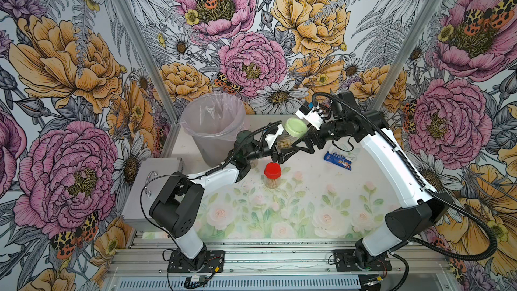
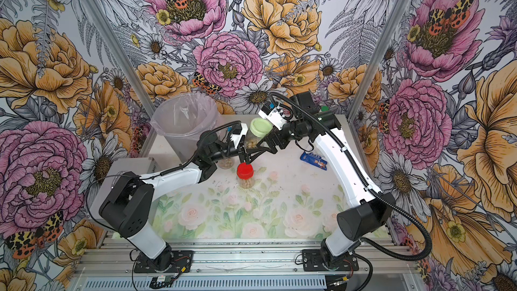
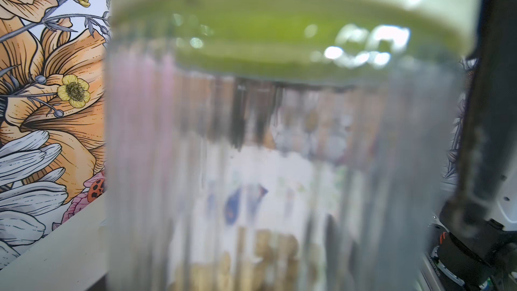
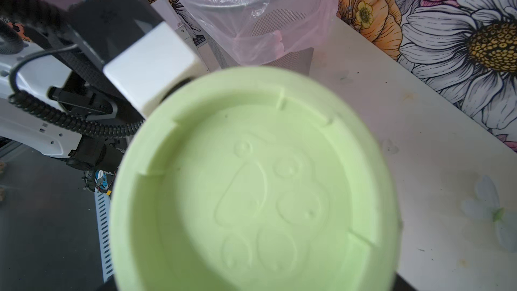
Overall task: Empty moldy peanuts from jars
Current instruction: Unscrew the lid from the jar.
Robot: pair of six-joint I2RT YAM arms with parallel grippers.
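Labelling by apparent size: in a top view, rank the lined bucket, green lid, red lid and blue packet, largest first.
1. Lined bucket.
2. Green lid and blue packet: about alike, and the lid is off the table, nearer the camera, so unranked.
3. Red lid.

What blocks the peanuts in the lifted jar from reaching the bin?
The green lid is on the jar, sealing the peanuts in. Nothing else visible lies between jar and bin.
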